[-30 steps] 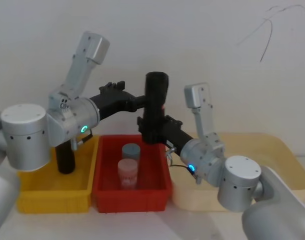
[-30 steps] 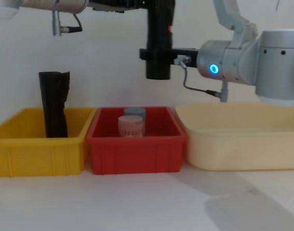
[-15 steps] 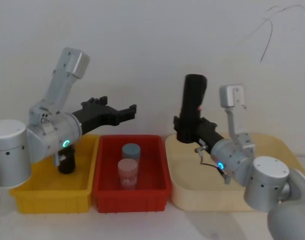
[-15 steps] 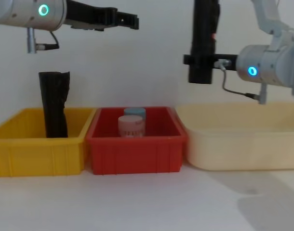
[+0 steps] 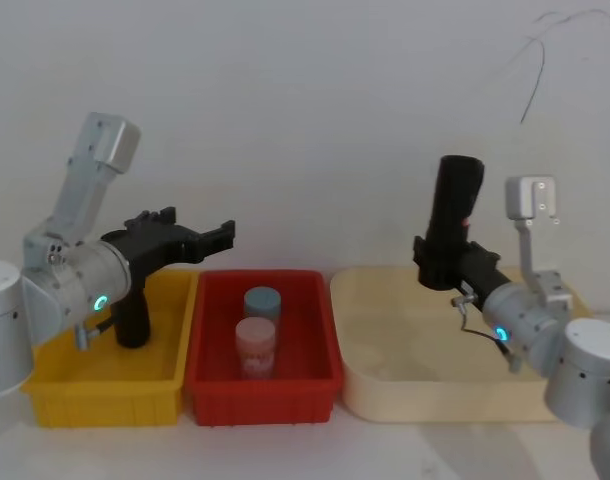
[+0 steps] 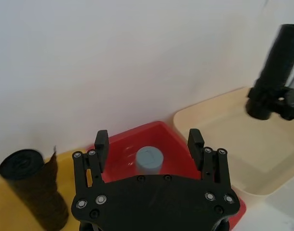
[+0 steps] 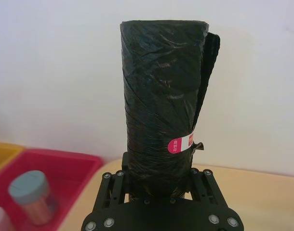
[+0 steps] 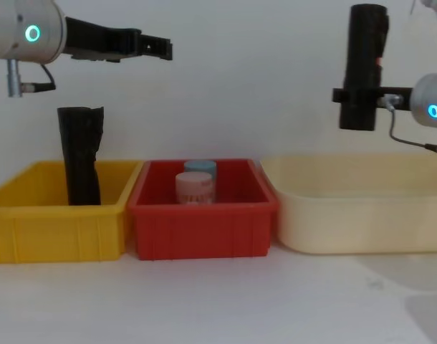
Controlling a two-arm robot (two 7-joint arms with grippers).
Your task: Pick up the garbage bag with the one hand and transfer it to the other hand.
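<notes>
The tall black roll of plastic garbage bags [image 5: 455,205] now hangs above the cream plastic tub [image 5: 405,395], clamped upright in our right pincer [image 8: 359,94], our left pincer [image 8: 157,47] withdrawn wide open: handover done, we judge.

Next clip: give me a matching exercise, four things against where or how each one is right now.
1. garbage bag
2. left gripper
3. second black roll
4. two jars

A. in the red bin
B. open, empty
C. standing in the yellow bin
D. held by the right gripper above the cream bin

Pairs: 1-D, 2-B, 3-C, 4-A
</notes>
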